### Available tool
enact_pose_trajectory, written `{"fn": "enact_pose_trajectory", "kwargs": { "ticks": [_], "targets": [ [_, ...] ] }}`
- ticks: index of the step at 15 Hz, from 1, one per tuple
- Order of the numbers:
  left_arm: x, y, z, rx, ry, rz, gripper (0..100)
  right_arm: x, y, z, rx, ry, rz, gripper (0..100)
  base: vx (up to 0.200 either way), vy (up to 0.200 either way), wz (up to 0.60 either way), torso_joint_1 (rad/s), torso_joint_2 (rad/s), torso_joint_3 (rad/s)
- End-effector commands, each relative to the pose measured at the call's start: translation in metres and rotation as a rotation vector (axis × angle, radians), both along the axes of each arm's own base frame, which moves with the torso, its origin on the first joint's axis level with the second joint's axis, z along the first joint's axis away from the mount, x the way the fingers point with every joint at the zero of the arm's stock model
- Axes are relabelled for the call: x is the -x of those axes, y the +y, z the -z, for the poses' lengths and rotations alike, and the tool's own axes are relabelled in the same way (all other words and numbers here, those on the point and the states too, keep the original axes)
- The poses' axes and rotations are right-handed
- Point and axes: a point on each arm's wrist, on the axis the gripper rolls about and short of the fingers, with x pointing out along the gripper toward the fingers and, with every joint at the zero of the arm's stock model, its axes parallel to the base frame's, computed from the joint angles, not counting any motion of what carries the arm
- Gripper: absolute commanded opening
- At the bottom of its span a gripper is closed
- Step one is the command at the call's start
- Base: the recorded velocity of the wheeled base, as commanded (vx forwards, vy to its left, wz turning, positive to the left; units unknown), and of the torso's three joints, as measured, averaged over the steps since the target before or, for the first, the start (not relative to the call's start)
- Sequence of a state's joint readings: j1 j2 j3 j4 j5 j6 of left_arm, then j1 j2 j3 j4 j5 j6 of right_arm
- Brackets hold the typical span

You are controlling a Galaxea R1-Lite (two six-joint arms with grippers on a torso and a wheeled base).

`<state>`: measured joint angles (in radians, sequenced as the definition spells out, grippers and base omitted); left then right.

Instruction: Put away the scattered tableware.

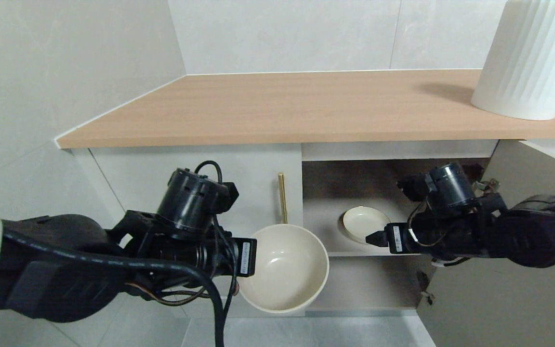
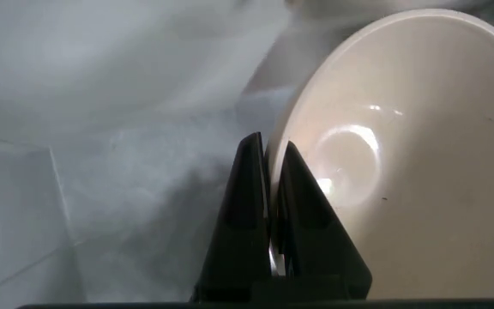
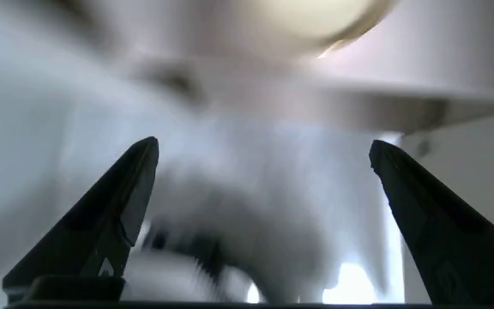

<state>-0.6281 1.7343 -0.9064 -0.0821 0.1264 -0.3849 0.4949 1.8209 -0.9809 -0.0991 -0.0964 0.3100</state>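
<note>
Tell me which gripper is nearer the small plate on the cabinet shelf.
Right. The right gripper sits open just beside the plate at the shelf front; the left gripper is out before the closed door, shut on the bowl.

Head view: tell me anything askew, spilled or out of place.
The bowl hangs tipped on its side, pinched at the rim by the left gripper, outside the cupboard. The plate lies flat on the shelf. Nothing spilled or broken.

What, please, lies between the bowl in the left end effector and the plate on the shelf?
Only a bare stretch of shelf lies between the bowl and the plate, seen in the head view.
</note>
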Motion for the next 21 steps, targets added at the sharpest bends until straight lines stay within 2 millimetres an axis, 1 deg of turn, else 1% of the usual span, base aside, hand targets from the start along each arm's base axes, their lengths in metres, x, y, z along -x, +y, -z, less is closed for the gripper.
{"fn": "enact_pose_trajectory", "kwargs": {
  "ticks": [1, 2, 3, 5, 7, 10, 15, 17, 18, 21],
  "targets": [
    [-0.001, -0.014, 0.02, -0.042, 0.049, 0.032, 0, 0.051, 0.002, -0.049, -0.077, -0.053, -0.149, 100, 0.0, 0.0, 0.0, 0.0, 0.0, 0.0],
    [0.0, -0.02, 0.023, -0.049, 0.055, 0.052, 0, 0.07, 0.015, -0.051, -0.067, -0.018, -0.234, 100, 0.0, 0.0, 0.0, 0.0, 0.0, 0.0],
    [0.002, -0.023, 0.022, -0.048, 0.052, 0.06, 0, 0.078, 0.023, -0.049, -0.055, -0.003, -0.271, 100, 0.0, 0.0, 0.0, 0.0, 0.0, 0.0],
    [0.003, -0.024, 0.02, -0.06, 0.039, 0.083, 0, 0.084, 0.035, -0.042, -0.036, 0.027, -0.318, 100, 0.0, 0.0, 0.0, 0.0, 0.0, 0.0],
    [0.005, -0.026, 0.021, -0.061, 0.04, 0.093, 0, 0.081, 0.046, -0.028, -0.01, 0.067, -0.335, 100, 0.0, 0.0, 0.0, 0.0, 0.0, 0.0],
    [0.007, -0.027, 0.019, -0.058, 0.035, 0.1, 0, 0.073, 0.056, -0.01, 0.017, 0.117, -0.329, 100, 0.0, 0.0, 0.0, 0.0, 0.0, 0.0],
    [0.01, -0.032, 0.02, -0.045, 0.024, 0.114, 0, 0.069, 0.06, -0.004, 0.003, 0.122, -0.317, 100, 0.0, 0.0, 0.0, 0.0, 0.0, 0.0],
    [0.011, -0.034, 0.02, -0.045, 0.024, 0.12, 0, 0.068, 0.064, -0.004, -0.002, 0.116, -0.321, 100, 0.0, 0.0, 0.0, 0.0, 0.0, 0.0],
    [0.011, -0.034, 0.021, -0.047, 0.026, 0.12, 0, 0.066, 0.065, -0.005, -0.016, 0.112, -0.306, 0, 0.0, 0.0, 0.0, 0.0, 0.0, 0.0],
    [0.011, -0.033, 0.023, -0.051, 0.031, 0.12, 0, 0.065, 0.066, -0.004, -0.034, 0.106, -0.284, 0, 0.0, 0.0, 0.0, 0.0, 0.0, 0.0]
  ]
}}
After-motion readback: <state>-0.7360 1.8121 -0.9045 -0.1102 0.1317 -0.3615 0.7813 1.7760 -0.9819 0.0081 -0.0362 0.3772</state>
